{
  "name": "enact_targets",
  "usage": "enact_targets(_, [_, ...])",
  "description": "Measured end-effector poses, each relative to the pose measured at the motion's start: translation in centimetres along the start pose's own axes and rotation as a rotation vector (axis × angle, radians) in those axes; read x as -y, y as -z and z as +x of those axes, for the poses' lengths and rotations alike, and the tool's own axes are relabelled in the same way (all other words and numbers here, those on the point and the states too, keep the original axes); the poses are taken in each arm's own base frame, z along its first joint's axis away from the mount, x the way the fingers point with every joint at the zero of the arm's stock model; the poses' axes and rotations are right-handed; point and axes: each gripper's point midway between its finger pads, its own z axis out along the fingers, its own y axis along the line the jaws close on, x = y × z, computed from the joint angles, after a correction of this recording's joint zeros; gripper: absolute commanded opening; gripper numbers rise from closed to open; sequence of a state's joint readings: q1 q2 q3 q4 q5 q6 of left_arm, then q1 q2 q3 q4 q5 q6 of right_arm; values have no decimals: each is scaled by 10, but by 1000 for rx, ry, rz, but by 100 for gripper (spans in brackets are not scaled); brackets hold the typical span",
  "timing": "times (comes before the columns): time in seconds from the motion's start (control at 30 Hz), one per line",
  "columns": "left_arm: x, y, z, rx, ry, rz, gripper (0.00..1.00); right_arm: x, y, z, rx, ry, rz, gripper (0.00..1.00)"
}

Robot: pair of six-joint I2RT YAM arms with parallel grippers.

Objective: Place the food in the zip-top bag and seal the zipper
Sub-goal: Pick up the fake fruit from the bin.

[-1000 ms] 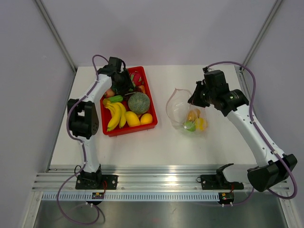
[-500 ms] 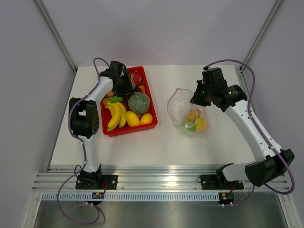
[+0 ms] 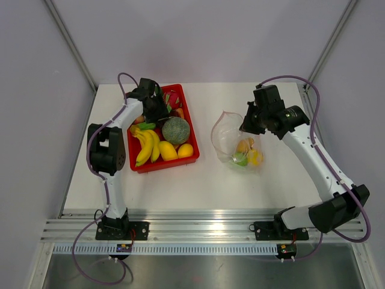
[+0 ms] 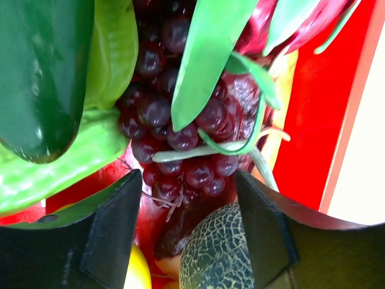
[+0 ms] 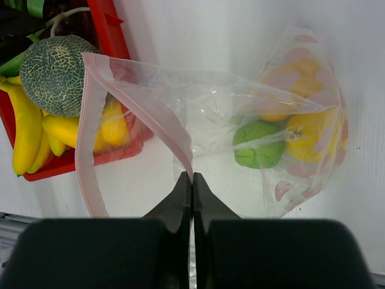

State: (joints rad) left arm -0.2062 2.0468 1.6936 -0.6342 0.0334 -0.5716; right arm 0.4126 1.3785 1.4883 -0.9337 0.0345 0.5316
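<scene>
The tray is red, the bananas yellow, the melon grey-green with pale netting. The clear zip-top bag has a pink zipper.

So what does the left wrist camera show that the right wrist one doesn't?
Plain only in the left wrist view: dark grapes, green leaves, and the left tool open over them. Only the right wrist view: the zip-top bag with its pink zipper, green and yellow food inside, bananas, and the right tool shut on the bag's edge. Both: the melon and the red tray.
</scene>
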Motion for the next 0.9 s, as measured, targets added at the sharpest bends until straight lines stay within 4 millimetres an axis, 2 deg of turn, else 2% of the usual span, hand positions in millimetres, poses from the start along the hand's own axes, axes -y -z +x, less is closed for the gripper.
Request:
enact_targets(0.1, [0, 0, -4, 12, -1, 6, 56, -1, -1, -1, -2, 0, 1, 0])
enact_targets(0.27, [1, -2, -11, 36, 0, 19, 58, -1, -3, -1, -4, 1, 2, 0])
enact_targets(0.33, [2, -2, -12, 41, -2, 24, 55, -1, -3, -1, -4, 1, 1, 0])
enact_targets(0.5, [1, -6, -9, 39, -9, 27, 50, -1, -3, -1, -5, 1, 2, 0])
enact_targets(0.6, [-5, -7, 3, 27, -18, 23, 50, -1, -3, -1, -5, 1, 2, 0])
enact_targets(0.7, [-4, 0, 12, 18, -28, 34, 53, -1, -4, 0, -7, 1, 3, 0])
enact_targets(0.9, [20, 23, 5, 60, -72, 110, 58, -1, -5, 0, -10, 1, 3, 0])
